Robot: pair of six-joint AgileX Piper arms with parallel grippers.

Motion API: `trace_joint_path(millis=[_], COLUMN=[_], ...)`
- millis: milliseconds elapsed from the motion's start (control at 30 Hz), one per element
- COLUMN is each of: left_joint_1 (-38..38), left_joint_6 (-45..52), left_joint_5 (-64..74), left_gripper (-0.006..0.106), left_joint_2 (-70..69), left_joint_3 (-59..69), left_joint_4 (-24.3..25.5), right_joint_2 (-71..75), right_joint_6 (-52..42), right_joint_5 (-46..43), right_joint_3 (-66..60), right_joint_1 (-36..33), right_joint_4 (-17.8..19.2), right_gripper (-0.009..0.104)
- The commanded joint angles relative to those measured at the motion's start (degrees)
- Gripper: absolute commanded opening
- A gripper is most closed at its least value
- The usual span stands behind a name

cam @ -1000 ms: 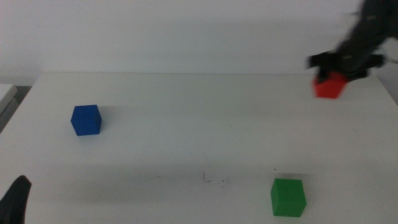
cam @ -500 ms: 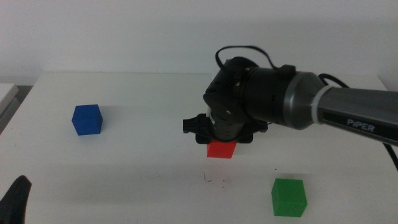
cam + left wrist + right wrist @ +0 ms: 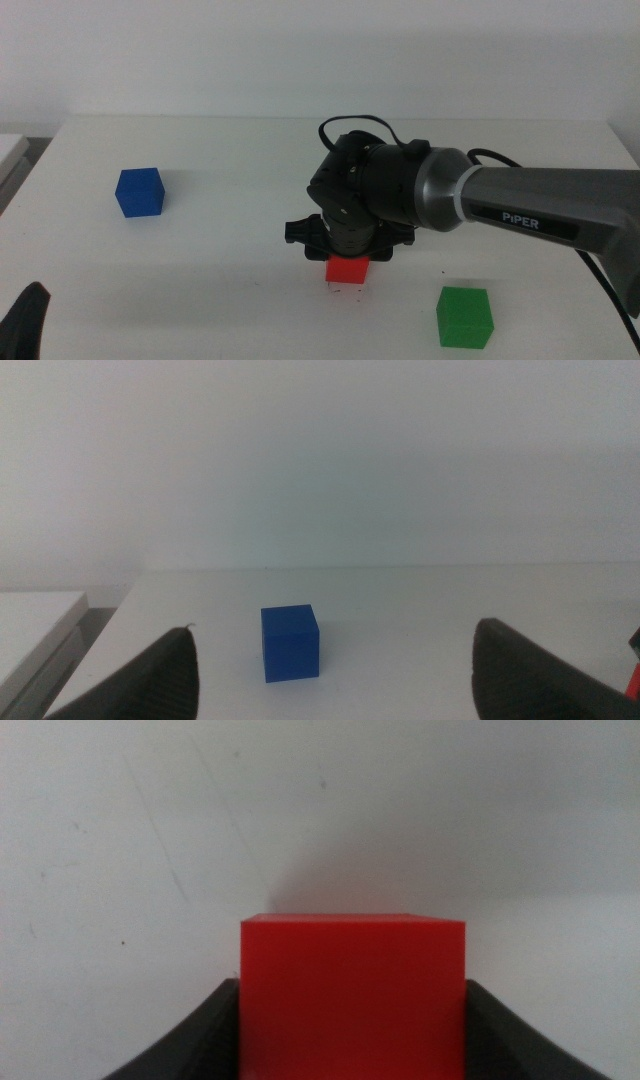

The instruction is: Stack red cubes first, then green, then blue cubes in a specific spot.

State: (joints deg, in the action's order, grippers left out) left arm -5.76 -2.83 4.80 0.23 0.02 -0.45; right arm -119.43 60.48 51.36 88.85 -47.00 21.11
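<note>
My right gripper is shut on the red cube, low over the white tabletop at the front centre, right where faint dark specks mark the specific spot. In the right wrist view the red cube fills the space between the two dark jaws of the right gripper. The green cube sits to the front right. At the left stands the blue cube, and the left wrist view shows the blue cube ahead of my open left gripper. That left gripper waits at the bottom left corner.
The right arm's thick grey body stretches in from the right edge over the table. A white tabletop with a pale wall behind; its left edge lies near a lighter ledge.
The right gripper carried the red cube from the far right back of the table to the front centre and lowered it toward the specks. The left gripper, blue and green cubes stayed still.
</note>
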Motion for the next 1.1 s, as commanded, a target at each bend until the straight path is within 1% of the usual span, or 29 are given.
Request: trace_joint_path(millis=[0,67,133,200,267,333,367,400,467,533,667,767,800,933,1067], left_joint_1=[0.1,0.1,0.1,0.1,0.1,0.1,0.1,0.1,0.1,0.1,0.1,0.1,0.1,0.1,0.1], left_joint_6=[-0.1,-0.1,-0.1,-0.1,-0.1,-0.1,-0.1,-0.1,-0.1,-0.1,-0.1,-0.1,-0.1,-0.1,-0.1], left_joint_5=[-0.8,-0.8,-0.8,-0.8,-0.8,-0.8,-0.8,-0.8,-0.8,-0.8,-0.8,-0.8,-0.8,-0.8,-0.8], left_gripper=[0.094,0.094,0.094,0.094,0.094,0.094,0.094,0.094,0.094,0.094,0.094,0.094,0.094,0.094,0.094], left_joint_2=[-0.2,-0.2,-0.2,-0.2,-0.2,-0.2,-0.2,-0.2,-0.2,-0.2,-0.2,-0.2,-0.2,-0.2,-0.2], left_joint_3=[0.0,0.0,0.0,0.0,0.0,0.0,0.0,0.0,0.0,0.0,0.0,0.0,0.0,0.0,0.0], left_joint_4=[0.0,0.0,0.0,0.0,0.0,0.0,0.0,0.0,0.0,0.0,0.0,0.0,0.0,0.0,0.0], right_joint_2=[-0.7,-1.5,-1.9,-1.9,-1.6,-0.3,1.0,3.1,9.3,16.1,27.2,30.1,30.1,27.8,25.3], right_joint_6=[0.1,0.1,-0.1,-0.4,-0.5,-0.5,-0.5,-0.5,-1.1,-1.1,1.0,2.6,2.6,2.6,2.6], right_joint_5=[-0.3,-0.2,-0.1,-0.1,-0.2,-0.4,-0.3,0.1,2.1,2.9,4.4,4.4,3.6,-0.9,-1.1], right_joint_3=[-0.1,-0.1,-0.1,-0.1,-0.1,-0.1,-0.3,-0.7,-3.4,-9.4,-22.0,-28.5,-29.9,-32.1,-32.2], right_joint_1=[-0.1,-0.1,-0.1,-0.2,-0.3,-0.4,-0.7,-1.0,-1.7,-2.2,-1.7,-0.2,0.2,0.7,1.1], right_joint_4=[1.1,1.2,1.2,1.2,1.3,1.7,2.4,3.3,5.2,6.7,6.6,7.3,6.9,2.9,3.2], right_gripper=[0.006,0.01,0.019,0.035,0.057,0.076,0.085,0.092,0.093,0.093,0.093,0.093,0.093,0.093,0.093])
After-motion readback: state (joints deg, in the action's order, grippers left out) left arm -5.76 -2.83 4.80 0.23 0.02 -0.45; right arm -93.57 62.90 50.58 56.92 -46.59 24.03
